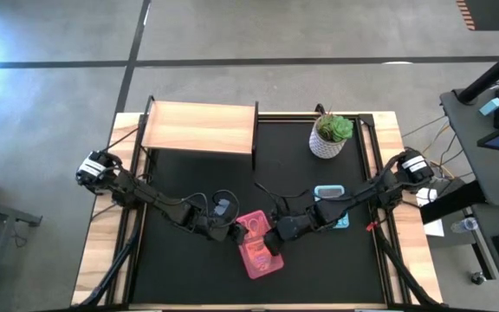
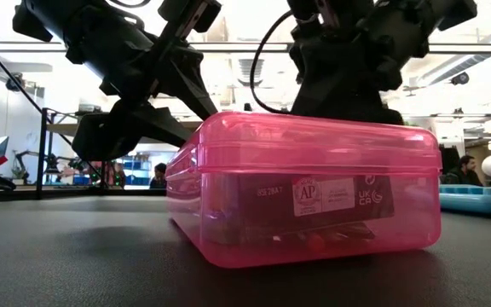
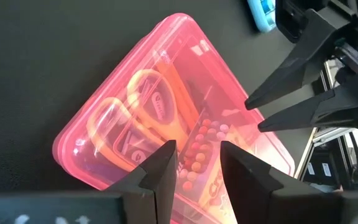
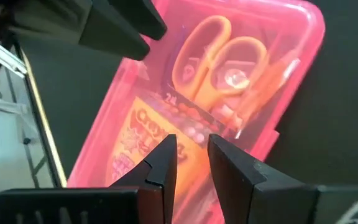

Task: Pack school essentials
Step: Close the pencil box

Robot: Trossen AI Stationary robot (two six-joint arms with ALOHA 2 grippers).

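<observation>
Jaws of the left gripper stand slightly apart with a narrow gap, holding nothing, poised over the closed lid of the pink plastic case; jaws of the right gripper stand at a similar narrow gap, empty, above the same lid from the opposite side; whether either fingertip touches the lid cannot be told. Case lies at the near centre of the black table mat, lid seated all round; through the translucent plastic show the yellow-handled scissors, the crayon box and an orange pencil. Blue case lies just right of the grippers; potted plant stands at the far right; wooden shelf at the far left. Bare mat lies left and near of the pink case.
</observation>
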